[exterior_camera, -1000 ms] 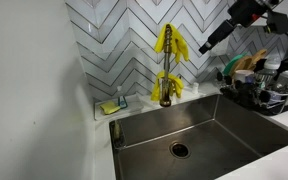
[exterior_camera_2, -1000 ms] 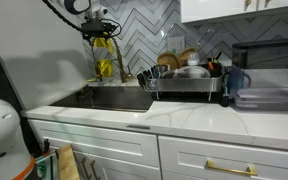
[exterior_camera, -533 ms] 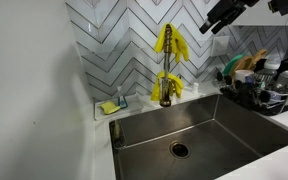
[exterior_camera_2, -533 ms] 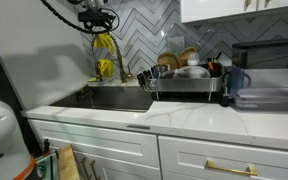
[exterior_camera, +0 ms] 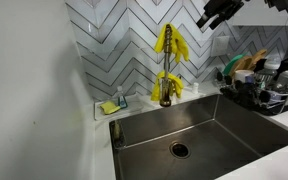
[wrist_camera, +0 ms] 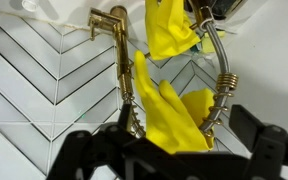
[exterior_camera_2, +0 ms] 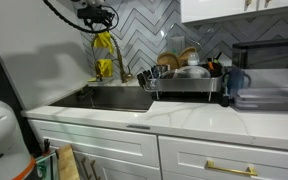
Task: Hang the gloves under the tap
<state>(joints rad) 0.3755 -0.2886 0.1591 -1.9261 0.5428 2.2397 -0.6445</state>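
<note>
- Since the earlier frame your gripper [exterior_camera: 216,14] has lifted up and away from the gloves [exterior_camera: 170,42]. It was level with them and beside them; it now sits high near the top edge of that exterior view.
- The jaws stand wide and hold nothing. In the wrist view the two fingers frame the bottom of the picture with only open space between them.
- The gloves are just beyond the fingers, draped over the upper part of the tap [exterior_camera: 166,85]. They hang down its brass stem against the chevron tiles, above the sink [exterior_camera: 144,128].
- The wrist view shows one glove high by the coiled hose [wrist_camera: 222,80] and the other lower, bunched between the hose and the stem.
- I'd judge the task not yet finished, with the upper glove still to be reached for.
- Risk one: the gloves are floppy and look loosely draped, so a knock to the tap or hose could slide them into the sink.
- Risk two: if you go in with the jaws this wide, a fingertip could catch a cuff and pull it off as you withdraw.
- Further out, the sponge [exterior_camera: 108,106] sits on the ledge and the dish rack [exterior_camera: 256,96] stands beside the sink. A low swing that way could hit the crockery.
</note>
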